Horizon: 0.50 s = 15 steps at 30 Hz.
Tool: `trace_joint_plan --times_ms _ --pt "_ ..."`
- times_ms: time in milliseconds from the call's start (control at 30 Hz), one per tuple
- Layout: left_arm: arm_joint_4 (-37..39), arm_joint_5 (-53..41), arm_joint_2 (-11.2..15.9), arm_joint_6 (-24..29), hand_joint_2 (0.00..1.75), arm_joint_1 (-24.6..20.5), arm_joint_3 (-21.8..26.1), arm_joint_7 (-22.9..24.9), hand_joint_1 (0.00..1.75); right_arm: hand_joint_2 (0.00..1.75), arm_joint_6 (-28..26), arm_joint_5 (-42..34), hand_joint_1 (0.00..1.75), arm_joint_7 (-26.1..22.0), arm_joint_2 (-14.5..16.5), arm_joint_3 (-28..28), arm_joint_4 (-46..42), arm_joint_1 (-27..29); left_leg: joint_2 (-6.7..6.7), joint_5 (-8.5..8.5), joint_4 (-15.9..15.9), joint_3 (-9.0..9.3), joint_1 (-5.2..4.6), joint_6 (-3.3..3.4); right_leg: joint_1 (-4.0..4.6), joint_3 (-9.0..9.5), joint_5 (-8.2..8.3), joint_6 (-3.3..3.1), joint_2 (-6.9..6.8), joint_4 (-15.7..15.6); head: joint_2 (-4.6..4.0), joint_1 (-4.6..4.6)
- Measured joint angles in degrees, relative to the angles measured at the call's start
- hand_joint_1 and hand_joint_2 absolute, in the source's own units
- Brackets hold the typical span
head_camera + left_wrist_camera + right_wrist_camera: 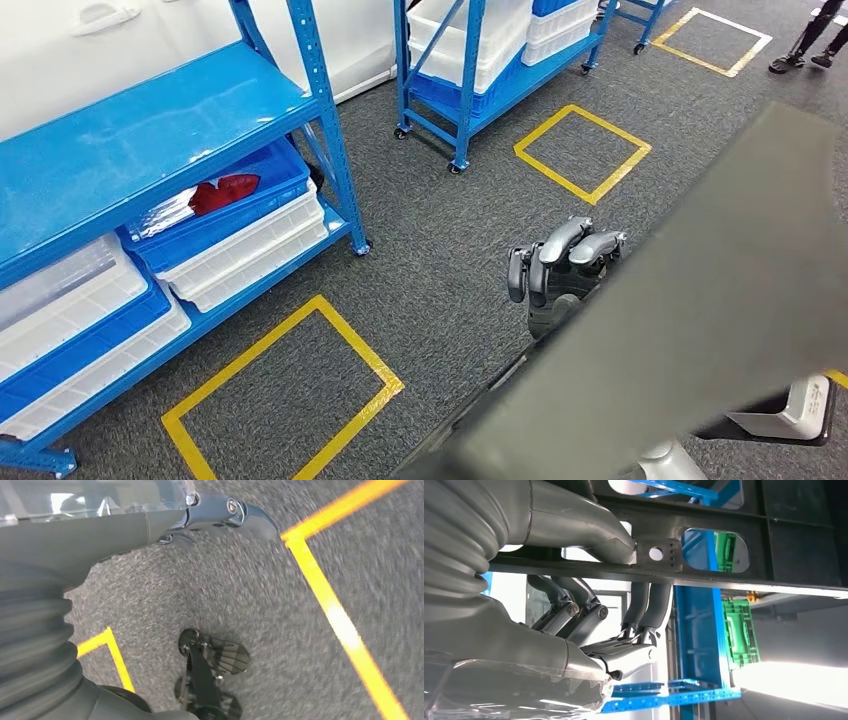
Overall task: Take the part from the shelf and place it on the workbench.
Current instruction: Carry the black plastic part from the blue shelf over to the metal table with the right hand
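Part (720, 300): big dark-grey flat panel, closest to head cam, slanting across lower right of that view, off the shelf and up over the carpet. Right wrist cam shows it as a dark frame w/ oval cut-outs and a row of small drilled holes.
R hand (589, 630): gripping the part. Thick thumb lies on one face of the frame bar, darker fingers wrap the other face.
L hand (220, 515): over the carpet. One dark finger stretched out and the thumb base show, the rest is cut off, so can't tell if it's wide or closed.
Near shelf (150, 140): blue steel rack at left of head view, bare top deck, stacked white and blue bins on the level below.
Blue bin (240, 200): sticks out from under the top deck. Red item (225, 190) inside, beside sth in clear wrap.
Far shelf (470, 90): blue, on castors, loaded w/ white bins.
Floor (450, 260): grey carpet w/ yellow tape squares (290, 400), one in front of each rack.
Person (810, 50): dark shoes and lower legs, top right corner, well apart from the robot.
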Motion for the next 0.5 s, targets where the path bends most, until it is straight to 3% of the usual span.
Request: trace_joint_plan --times_ms 67,100,167,233,300,367,433,500 --pt "0.01 0.00 -0.12 0.34 1.75 0.37 -0.02 0.50 0.00 1.75 0.00 -0.38 1.75 -0.43 -0.03 0.52 0.07 0.40 -1.21 -2.25 6.42 -3.17 0.02 -0.10 0.15 -0.07 0.03 -0.21 1.47 0.08 0.00 -0.26" --pt "0.01 0.03 -0.15 0.60 1.75 0.50 -0.02 0.68 0.00 1.75 0.01 -0.72 1.75 -0.61 -0.06 0.67 0.09 0.58 -1.40 -1.86 7.32 -3.76 0.02 -0.09 0.22 -0.09 0.03 -0.24 2.25 0.17 0.00 -0.27" --pt "0.01 0.20 -0.16 1.11 1.75 0.56 -0.01 0.78 0.00 1.75 0.25 -1.63 1.75 -1.24 -0.16 0.82 0.12 0.91 -2.10 1.81 2.94 -2.09 0.06 0.07 0.24 -0.08 -0.05 -0.13 3.80 0.47 0.00 -0.31" --pt "0.01 0.44 -0.20 1.56 1.75 0.57 -0.01 0.67 0.00 1.75 0.78 -2.31 1.75 -2.13 -0.27 0.84 0.12 1.55 -4.67 4.89 -4.07 0.91 0.25 0.43 0.21 -0.31 -0.20 0.20 5.13 0.97 0.00 -0.31" --pt "0.01 0.55 -0.27 1.87 1.75 0.72 -0.01 0.47 0.00 1.75 1.35 -2.49 1.75 -2.86 -0.34 0.77 0.11 2.56 -6.30 5.31 -7.10 2.20 0.26 0.78 0.06 -0.87 -0.12 0.80 6.26 1.32 0.00 -0.31" --pt "0.01 0.55 -0.35 1.91 1.75 0.74 -0.01 0.29 0.00 1.75 1.81 -2.60 1.75 -3.18 -0.36 0.44 0.09 3.77 -5.34 5.47 -7.51 2.36 0.14 1.31 -0.16 -1.29 0.08 1.57 7.19 1.35 0.00 -0.32" --pt "0.01 0.51 -0.39 1.64 1.75 0.67 -0.01 0.14 0.00 1.75 2.13 -2.95 1.75 -3.27 -0.37 -0.07 0.07 4.60 -4.01 5.78 -8.00 2.59 0.19 2.02 -0.14 -2.11 -0.98 2.19 5.51 2.96 0.00 -0.11" --pt "0.01 0.44 -0.32 1.18 1.75 0.78 -0.01 0.02 0.00 1.75 2.28 -3.52 1.75 -3.30 -0.36 -0.57 0.06 4.95 -2.50 5.86 -8.25 2.73 0.13 2.48 -0.21 -4.93 -4.10 2.67 2.36 8.82 0.00 0.18"
